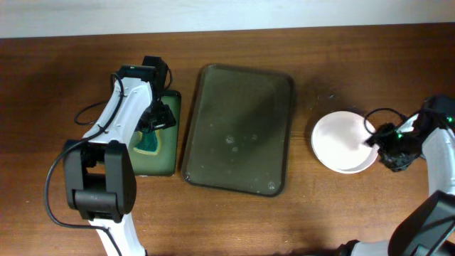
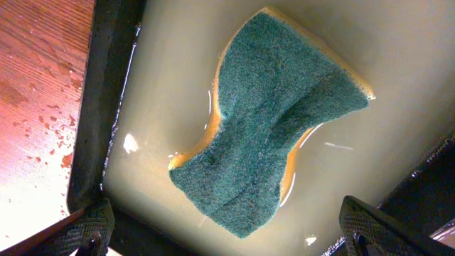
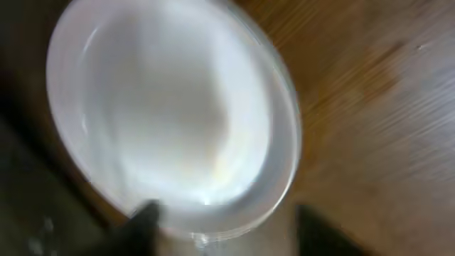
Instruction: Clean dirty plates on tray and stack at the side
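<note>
Pictured from above: the tray (image 1: 238, 128) in the middle of the table (image 1: 57, 85), wet-spotted and bare of crockery. Well to its right, set on the wood: the plates (image 1: 343, 141), plain white, no teal smear showing; impossible to count the layers from here.

At the stack's right-hand rim: the right gripper (image 1: 375, 141), fingers spread wide in the wrist view, the plate's edge lying between them, nothing clamped as far as can be told through the blur.

On the other side of the tray: the left gripper (image 1: 158, 122), poised over the small green tray (image 1: 169, 160), likewise spread wide and holding nothing. The sponge (image 2: 274, 121) lies loose in a film of water just beyond its fingertips (image 2: 92, 227).

Looks like the closing step: leaving the last plate settled at the side and getting clear.

To do it well:
- Keep the right-hand fingers fully apart.
- Draw back outward from the rim, away from the stack and never across it.
- Lift only once free of the edge, so as not to tip or slide the top plate.
- Check for evenly nested rims before leaving.
- On the left, rise straight up off the sponge, with no dragging and no drips carried over the tray or towards the clean stack.
</note>
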